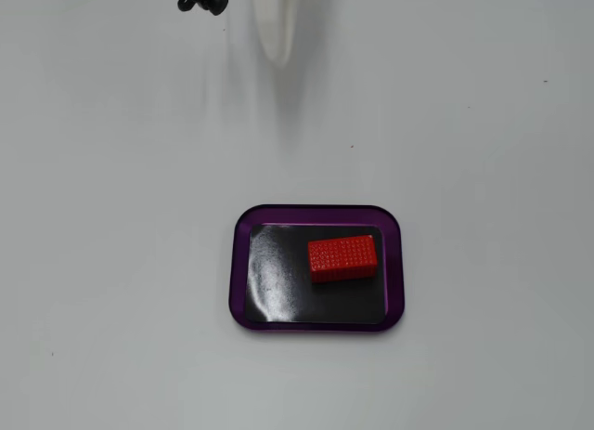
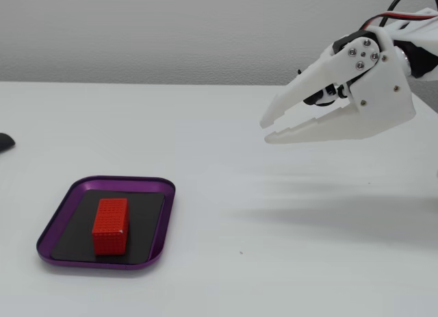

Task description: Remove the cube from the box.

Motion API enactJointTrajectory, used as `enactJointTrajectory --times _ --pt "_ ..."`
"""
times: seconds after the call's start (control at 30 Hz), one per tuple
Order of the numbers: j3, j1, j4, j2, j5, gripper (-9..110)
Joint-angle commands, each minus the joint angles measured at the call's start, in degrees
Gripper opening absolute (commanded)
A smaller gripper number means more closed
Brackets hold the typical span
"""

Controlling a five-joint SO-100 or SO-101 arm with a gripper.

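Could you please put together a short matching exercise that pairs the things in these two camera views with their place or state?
Things:
1. small bright red textured block
2. shallow purple-rimmed tray with a black floor
3. white two-finger claw
4. small black part on the claw

Places or states:
A. in the air, slightly open, holding nothing
B. flat on the white table
C. inside the tray
D. by the top edge of the top-down view

Pairs: 1-C, 2-B, 3-A, 4-D

Arm behind pincer [image 2: 268, 129] cut off at right edge; blurred white tip [image 1: 276, 26], perhaps pincer.
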Motion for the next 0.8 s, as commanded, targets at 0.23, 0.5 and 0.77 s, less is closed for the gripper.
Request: enactJointTrajectory --times 0.23,0.5,0.77 --pt "0.70 -0.53 -2.81 0.88 0.44 0" --pt "0.70 0.18 -3.43 0.88 0.00 0" --pt "0.09 3.78 -7.12 0.79 -0.26 0"
